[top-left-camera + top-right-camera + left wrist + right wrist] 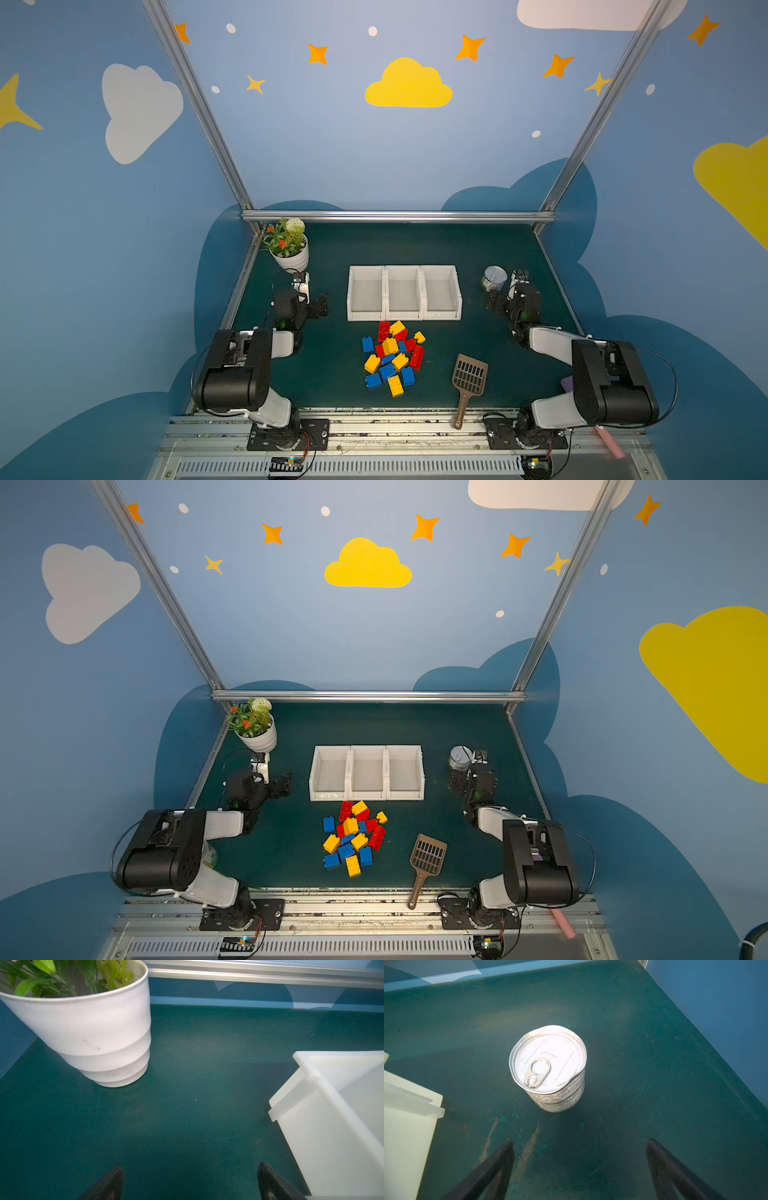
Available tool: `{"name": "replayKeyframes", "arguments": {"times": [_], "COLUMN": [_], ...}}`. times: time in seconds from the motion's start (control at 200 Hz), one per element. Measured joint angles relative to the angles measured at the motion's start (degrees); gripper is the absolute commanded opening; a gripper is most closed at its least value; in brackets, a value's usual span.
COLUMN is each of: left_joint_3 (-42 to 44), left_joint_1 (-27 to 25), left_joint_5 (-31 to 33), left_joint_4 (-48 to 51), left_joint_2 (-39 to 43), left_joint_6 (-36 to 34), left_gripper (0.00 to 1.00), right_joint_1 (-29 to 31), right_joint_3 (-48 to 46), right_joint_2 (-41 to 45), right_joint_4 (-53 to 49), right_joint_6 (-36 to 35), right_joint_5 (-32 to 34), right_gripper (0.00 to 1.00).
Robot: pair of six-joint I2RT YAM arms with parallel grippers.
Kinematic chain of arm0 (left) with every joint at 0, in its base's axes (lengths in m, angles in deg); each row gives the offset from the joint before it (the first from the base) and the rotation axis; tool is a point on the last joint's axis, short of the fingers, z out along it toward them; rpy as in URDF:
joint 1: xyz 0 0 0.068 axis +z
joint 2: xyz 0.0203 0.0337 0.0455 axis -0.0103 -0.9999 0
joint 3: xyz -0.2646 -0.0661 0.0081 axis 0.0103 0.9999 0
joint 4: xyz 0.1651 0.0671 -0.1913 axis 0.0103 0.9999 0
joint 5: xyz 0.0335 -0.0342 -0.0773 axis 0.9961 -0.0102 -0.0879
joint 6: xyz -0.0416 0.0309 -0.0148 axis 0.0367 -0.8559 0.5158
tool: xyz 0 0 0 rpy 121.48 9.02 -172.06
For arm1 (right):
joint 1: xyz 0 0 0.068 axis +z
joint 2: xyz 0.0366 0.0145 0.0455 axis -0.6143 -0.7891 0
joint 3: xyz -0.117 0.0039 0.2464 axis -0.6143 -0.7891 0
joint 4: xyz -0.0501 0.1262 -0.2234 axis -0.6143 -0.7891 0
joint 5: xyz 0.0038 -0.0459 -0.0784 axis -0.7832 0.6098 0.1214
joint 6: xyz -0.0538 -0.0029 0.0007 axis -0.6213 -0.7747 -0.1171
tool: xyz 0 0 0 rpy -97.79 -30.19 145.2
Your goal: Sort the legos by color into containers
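Note:
A pile of red, yellow and blue legos [392, 358] [353, 838] lies on the green mat, just in front of three empty white containers [404, 316] [368, 796] standing side by side. A red brick [383, 331] is nearest the containers, and a yellow one [395, 386] is nearest the front. My left gripper [320, 304] [283, 784] [190, 1166] is open over bare mat, left of the containers [332, 1126]. My right gripper [496, 300] [455, 779] [581, 1141] is open to their right [404, 1126], empty, just short of a tin can.
A white pot with a plant [291, 254] [258, 735] [93, 1028] stands at the back left, beyond my left gripper. The tin can [494, 277] [460, 757] [550, 1064] stands at the back right. A brown slotted scoop [469, 378] [428, 856] lies right of the pile.

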Motion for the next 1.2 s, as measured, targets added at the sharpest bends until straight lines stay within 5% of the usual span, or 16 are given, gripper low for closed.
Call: {"name": "replayKeyframes", "arguments": {"times": [1.201], "left_joint_3": [-0.1], "left_joint_1": [0.0], "left_joint_5": [0.1], "left_joint_4": [1.1], "left_joint_2": [1.4], "left_joint_6": [0.2], "left_gripper": [1.0], "right_joint_1": [0.4], "right_joint_3": [-0.1], "right_joint_2": [1.1], "right_joint_4": [-0.7], "right_joint_6": [-0.4], "right_joint_5": [0.2], "right_gripper": [0.98]}}
